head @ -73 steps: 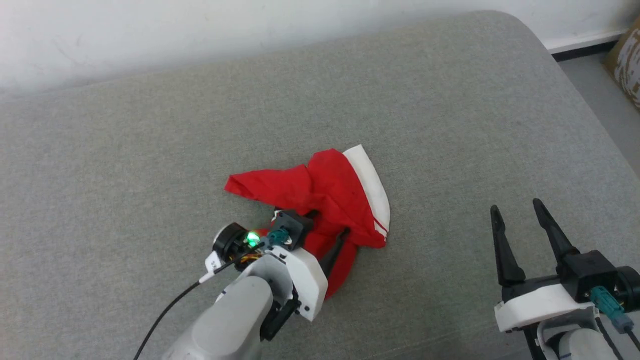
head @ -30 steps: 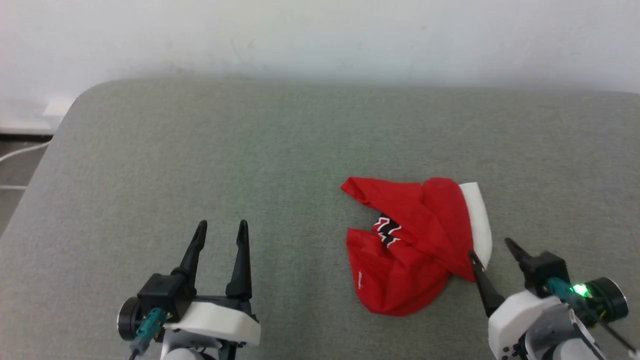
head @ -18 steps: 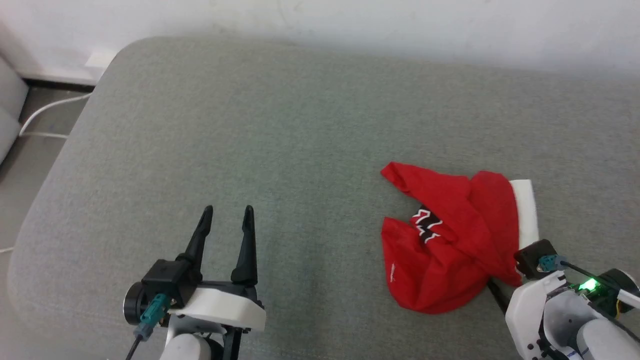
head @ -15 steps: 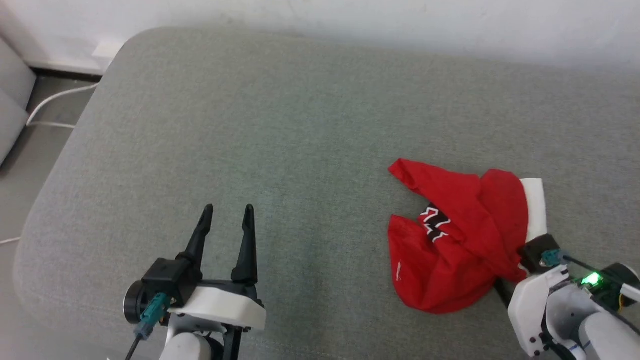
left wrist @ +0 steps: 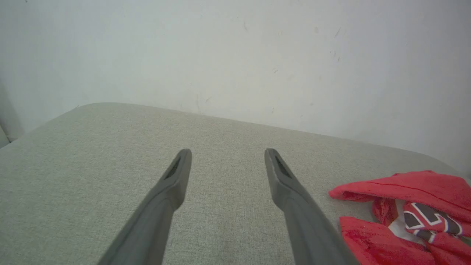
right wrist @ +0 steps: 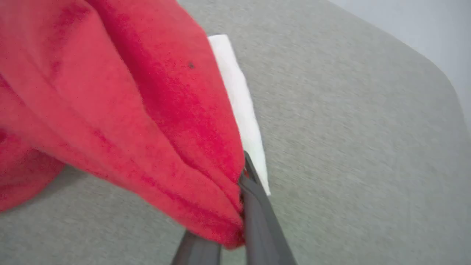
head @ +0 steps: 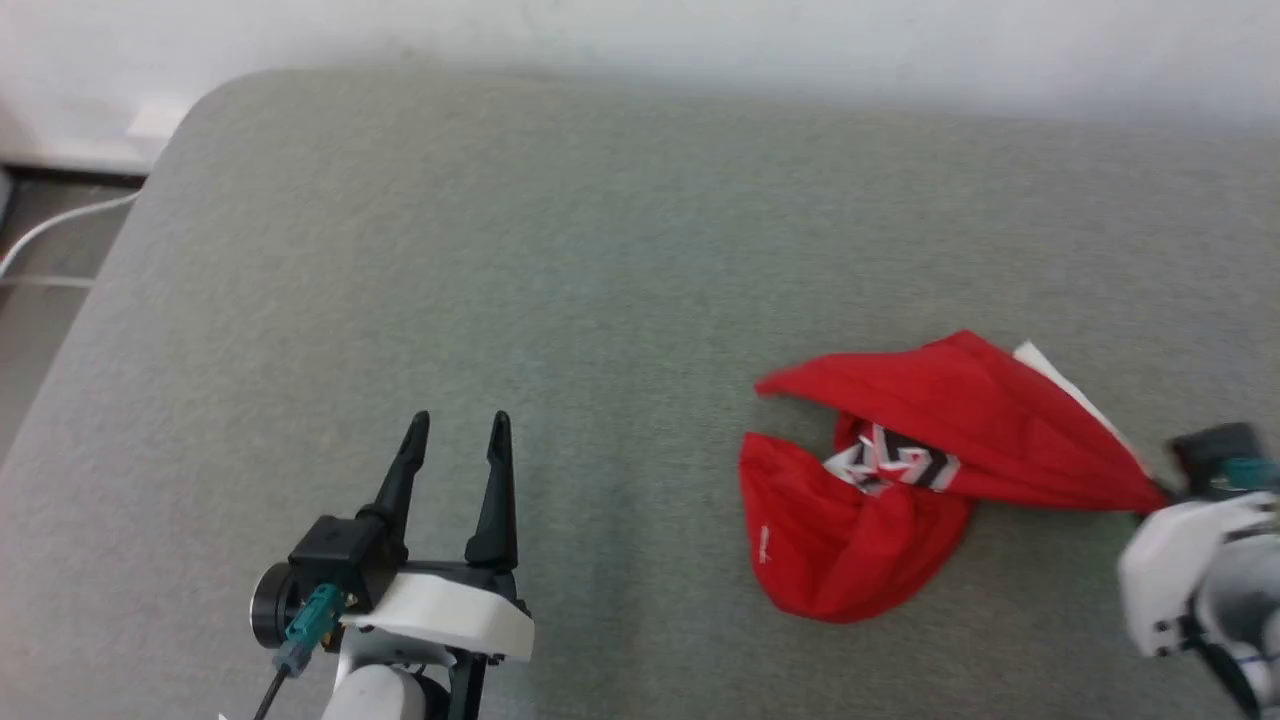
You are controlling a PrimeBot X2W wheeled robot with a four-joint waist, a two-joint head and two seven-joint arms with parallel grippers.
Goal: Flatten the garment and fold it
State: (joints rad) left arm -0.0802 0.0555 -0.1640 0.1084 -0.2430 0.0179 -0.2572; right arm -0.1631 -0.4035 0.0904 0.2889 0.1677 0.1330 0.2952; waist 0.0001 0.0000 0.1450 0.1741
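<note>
The garment (head: 900, 470), a red T-shirt with a white sleeve and black-and-white lettering, lies crumpled on the grey cushion, stretched into a point toward the right. My right gripper (head: 1160, 490) is shut on that stretched red edge beside the white sleeve; the right wrist view shows the dark fingers (right wrist: 254, 206) pinched on the red cloth (right wrist: 147, 110). My left gripper (head: 455, 440) stands open at the lower left, well apart from the shirt, with nothing between its fingers (left wrist: 173, 180). The left wrist view catches the garment (left wrist: 408, 209) at its right edge.
The grey cushion (head: 500, 250) has a rounded left corner and a white wall behind it. A white cable (head: 50, 235) lies on the floor past the left edge. Bare cushion stretches between the left gripper and the shirt.
My right gripper has shut on the shirt's right edge and pulled it rightward, stretching the red cloth taut and exposing more lettering. The left gripper has moved and risen. The head camera has shifted.
</note>
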